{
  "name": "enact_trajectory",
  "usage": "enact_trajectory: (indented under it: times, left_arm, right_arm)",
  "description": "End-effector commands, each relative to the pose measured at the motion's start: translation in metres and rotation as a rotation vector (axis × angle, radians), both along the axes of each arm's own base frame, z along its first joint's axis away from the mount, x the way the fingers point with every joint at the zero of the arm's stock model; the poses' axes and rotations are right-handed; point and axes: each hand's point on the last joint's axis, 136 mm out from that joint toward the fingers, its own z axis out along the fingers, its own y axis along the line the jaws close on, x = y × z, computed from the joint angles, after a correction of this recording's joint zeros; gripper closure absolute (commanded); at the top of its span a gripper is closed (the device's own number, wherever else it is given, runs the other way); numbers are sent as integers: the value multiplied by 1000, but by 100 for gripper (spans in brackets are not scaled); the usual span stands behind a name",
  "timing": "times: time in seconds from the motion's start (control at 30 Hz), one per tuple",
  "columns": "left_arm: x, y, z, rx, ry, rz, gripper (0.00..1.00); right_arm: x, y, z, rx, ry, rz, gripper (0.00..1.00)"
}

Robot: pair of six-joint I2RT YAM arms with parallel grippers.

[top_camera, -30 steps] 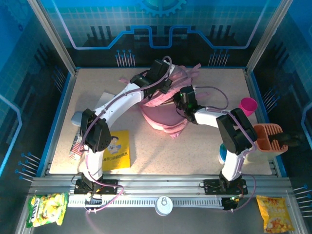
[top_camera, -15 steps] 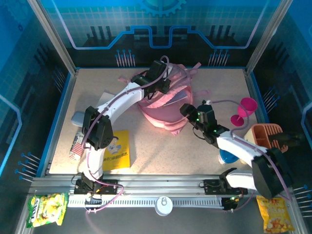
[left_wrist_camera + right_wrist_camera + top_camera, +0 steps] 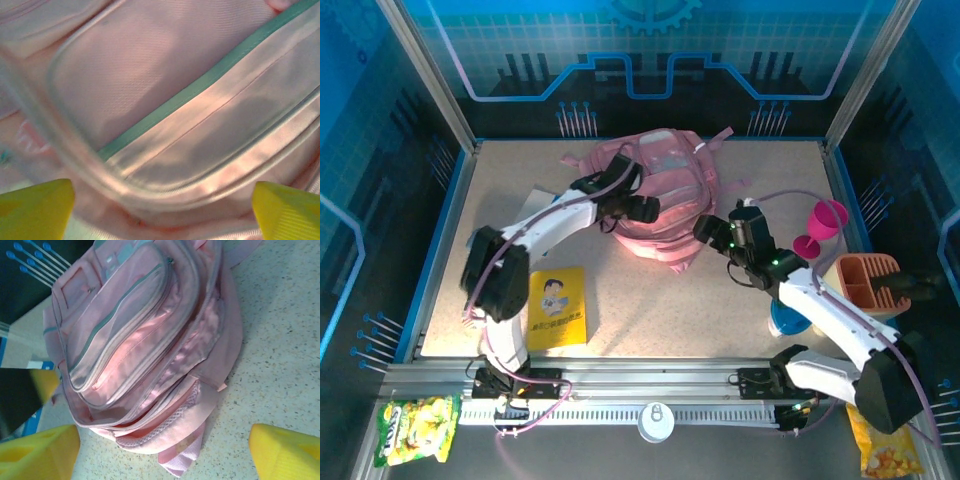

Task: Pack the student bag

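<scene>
The student bag (image 3: 665, 185) is a big pink backpack lying flat at the back middle of the table, front pockets up. My left gripper (image 3: 640, 209) hovers over its left side, jaws spread wide. In the left wrist view the yellow fingertips (image 3: 35, 207) sit at the bottom corners, with the bag's (image 3: 150, 75) pink fabric and a teal zip close below and nothing between them. My right gripper (image 3: 709, 231) is open just off the bag's near right corner. Its fingertips (image 3: 285, 450) frame the bag's (image 3: 140, 340) mesh side pocket and a loose strap end.
A yellow booklet (image 3: 557, 307) lies near the left arm's base. A magenta goblet (image 3: 820, 225) and an orange holder (image 3: 868, 285) stand at the right edge, with a blue item (image 3: 783, 321) under the right arm. Snack bags (image 3: 415, 425) (image 3: 890, 440) lie off the table's front.
My left gripper opened and let go of the bag, which dropped flat onto the table. My right arm pulled back toward the right and its jaws opened wider.
</scene>
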Motion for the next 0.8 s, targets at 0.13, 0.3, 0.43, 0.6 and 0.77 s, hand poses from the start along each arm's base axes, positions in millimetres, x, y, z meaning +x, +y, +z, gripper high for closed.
enact_trajectory:
  times: [0.13,0.3,0.43,0.6,0.77]
  left_arm:
    - [-73,78,1,-65,84,246,1]
    - [-129,114,-26,-56,189,356,1]
    - [-174,116,-50,-83,303,318,1]
    - [-216,120,-73,-102,433,331,3]
    - [-225,105,-93,-207,489,341,5]
  right_arm:
    - [2,31,-10,-67,68,106,7]
    - [11,57,-9,-64,77,156,7]
    - [14,76,-13,-63,92,199,8]
    - [16,91,-21,-65,112,229,8]
    - [17,100,-26,-56,126,240,9]
